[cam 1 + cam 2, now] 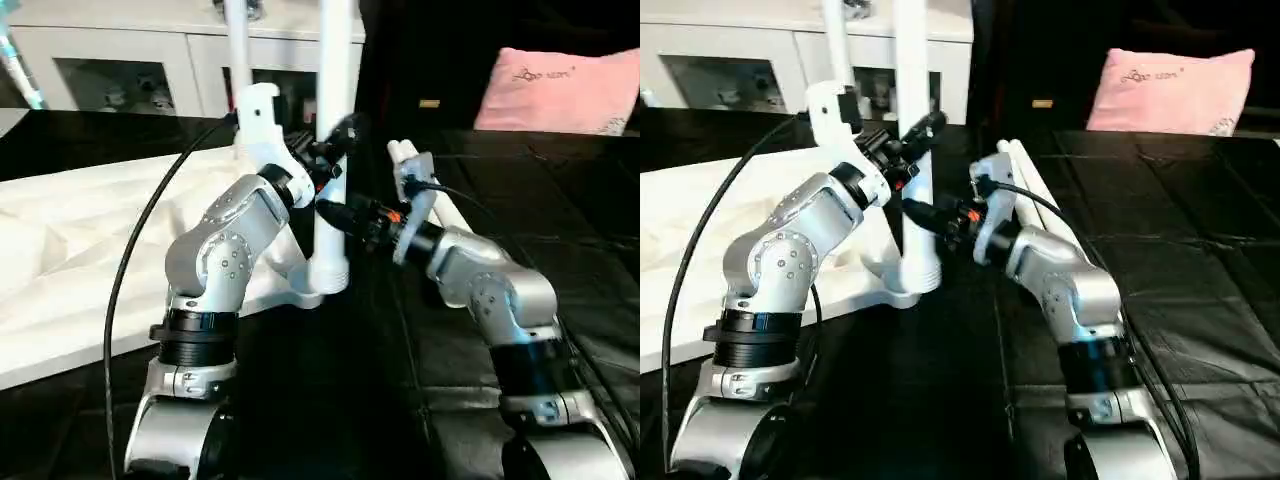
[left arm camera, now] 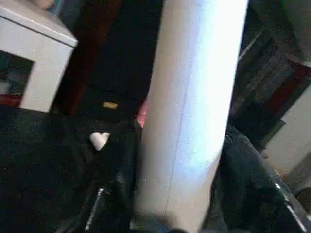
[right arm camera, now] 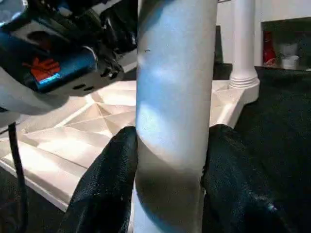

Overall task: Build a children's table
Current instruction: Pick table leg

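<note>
My right gripper (image 3: 170, 160) pinches a white leg (image 1: 335, 140) low down, one black finger (image 3: 104, 184) on each side. The leg is held straight up beside a corner socket of the tabletop (image 1: 70, 260), which lies upside down on the black floor. My left gripper (image 1: 335, 135) is higher up at the same leg; can't tell if it grips. A 2nd leg (image 3: 243, 43) stands in the next corner. More legs (image 1: 1035, 195) lie beside my right arm.

Black surface (image 1: 1200, 300) bearing the upturned white tabletop (image 1: 700, 230) at nine o'clock and loose legs (image 1: 1040, 205) near centre.
</note>
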You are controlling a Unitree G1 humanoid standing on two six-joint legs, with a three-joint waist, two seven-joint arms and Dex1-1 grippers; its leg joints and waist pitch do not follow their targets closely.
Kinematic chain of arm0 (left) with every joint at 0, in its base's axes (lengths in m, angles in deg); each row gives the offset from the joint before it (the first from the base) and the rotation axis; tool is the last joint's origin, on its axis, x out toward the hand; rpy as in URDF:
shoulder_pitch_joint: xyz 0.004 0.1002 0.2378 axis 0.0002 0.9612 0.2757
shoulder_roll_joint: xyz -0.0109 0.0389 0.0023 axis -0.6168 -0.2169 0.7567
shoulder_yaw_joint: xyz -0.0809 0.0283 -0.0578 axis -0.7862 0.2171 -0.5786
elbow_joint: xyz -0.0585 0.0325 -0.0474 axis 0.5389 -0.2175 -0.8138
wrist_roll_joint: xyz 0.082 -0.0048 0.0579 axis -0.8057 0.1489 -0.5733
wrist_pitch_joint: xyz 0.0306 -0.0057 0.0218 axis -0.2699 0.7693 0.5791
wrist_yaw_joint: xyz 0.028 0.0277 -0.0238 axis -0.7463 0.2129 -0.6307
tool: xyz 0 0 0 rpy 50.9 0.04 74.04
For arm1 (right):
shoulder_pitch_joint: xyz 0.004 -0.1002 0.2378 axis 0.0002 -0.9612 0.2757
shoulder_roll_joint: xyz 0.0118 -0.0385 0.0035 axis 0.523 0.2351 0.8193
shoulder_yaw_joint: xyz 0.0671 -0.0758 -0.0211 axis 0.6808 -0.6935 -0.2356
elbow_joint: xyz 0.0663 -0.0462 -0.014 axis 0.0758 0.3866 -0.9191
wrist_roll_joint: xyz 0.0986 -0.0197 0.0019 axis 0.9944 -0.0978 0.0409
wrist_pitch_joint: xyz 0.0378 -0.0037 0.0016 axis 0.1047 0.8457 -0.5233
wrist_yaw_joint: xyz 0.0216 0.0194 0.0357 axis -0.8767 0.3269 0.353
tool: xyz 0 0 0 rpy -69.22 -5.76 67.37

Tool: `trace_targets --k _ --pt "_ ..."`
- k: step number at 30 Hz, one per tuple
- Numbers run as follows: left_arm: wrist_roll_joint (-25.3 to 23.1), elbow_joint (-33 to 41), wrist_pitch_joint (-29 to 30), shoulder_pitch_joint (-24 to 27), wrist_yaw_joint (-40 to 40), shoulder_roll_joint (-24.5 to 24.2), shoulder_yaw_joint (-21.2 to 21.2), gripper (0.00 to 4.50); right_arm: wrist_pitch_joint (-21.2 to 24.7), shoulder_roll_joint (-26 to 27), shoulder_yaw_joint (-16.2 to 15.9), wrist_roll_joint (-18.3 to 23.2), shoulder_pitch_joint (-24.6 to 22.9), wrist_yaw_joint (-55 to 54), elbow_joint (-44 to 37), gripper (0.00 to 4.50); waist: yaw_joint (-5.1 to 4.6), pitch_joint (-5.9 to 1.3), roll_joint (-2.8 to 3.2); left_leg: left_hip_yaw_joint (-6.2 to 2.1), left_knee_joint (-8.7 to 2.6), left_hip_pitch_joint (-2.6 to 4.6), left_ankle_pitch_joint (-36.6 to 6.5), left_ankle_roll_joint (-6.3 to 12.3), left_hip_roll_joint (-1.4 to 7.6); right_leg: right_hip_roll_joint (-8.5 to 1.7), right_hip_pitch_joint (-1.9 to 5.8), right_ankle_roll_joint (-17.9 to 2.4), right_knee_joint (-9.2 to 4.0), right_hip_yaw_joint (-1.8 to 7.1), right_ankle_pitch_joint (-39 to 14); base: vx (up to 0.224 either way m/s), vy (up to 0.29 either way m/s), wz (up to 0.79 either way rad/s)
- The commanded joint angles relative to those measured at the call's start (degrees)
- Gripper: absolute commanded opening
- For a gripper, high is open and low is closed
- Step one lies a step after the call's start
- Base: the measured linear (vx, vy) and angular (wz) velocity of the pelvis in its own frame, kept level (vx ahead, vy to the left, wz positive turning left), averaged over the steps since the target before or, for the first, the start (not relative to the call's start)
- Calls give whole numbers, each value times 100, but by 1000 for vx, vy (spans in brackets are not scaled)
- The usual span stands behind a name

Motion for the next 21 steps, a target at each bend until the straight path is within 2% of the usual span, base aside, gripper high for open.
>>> trace_targets --k 1,9,12,13,15,17,21 --pt "5 3 89 -43 -61 97 24 199 -115 38 47 -49 162 -125 28 178 2 -439 -43 27 -342 150 -755 -85 24 -196 289 -1048 -403 93 57 0 0 0" --pt "144 -16 122 -98 -137 126 -89 179 -151 95 15 -83 190 -191 69 178 12 -435 -40 26 -347 154 -803 -93 24 -198 290 -1060 -405 91 68 0 0 0" --pt "100 -92 66 -181 -80 39 -156 179 -70 140 127 -25 238 -259 146 178 4 -432 -35 25 -354 158 -867 -119 20 -199 281 -1041 -417 91 -56 0 0 0" --pt "78 -125 41 -212 -58 2 -175 179 -49 143 164 7 256 -258 172 213 -1 -432 -40 25 -355 159 -892 -126 21 -200 276 -1032 -420 93 -101 0 0 0" --pt "87 -168 29 -268 9 -84 -225 179 -69 145 231 118 258 -171 119 248 4 -433 -45 25 -356 161 -879 -132 24 -198 278 -1016 -416 93 -91 0 0 0" --pt "88 -191 22 -317 143 -196 -229 179 -13 136 310 300 253 -37 6 257 16 -441 -35 25 -351 167 -818 -121 26 -200 275 -1036 -404 92 16 0 0 0" --pt "180 -205 141 -462 624 -525 -186 176 213 -87 250 527 175 407 -279 289 26 -451 -49 27 -339 159 -649 -44 17 -186 295 -1043 -368 88 279 0 0 0"
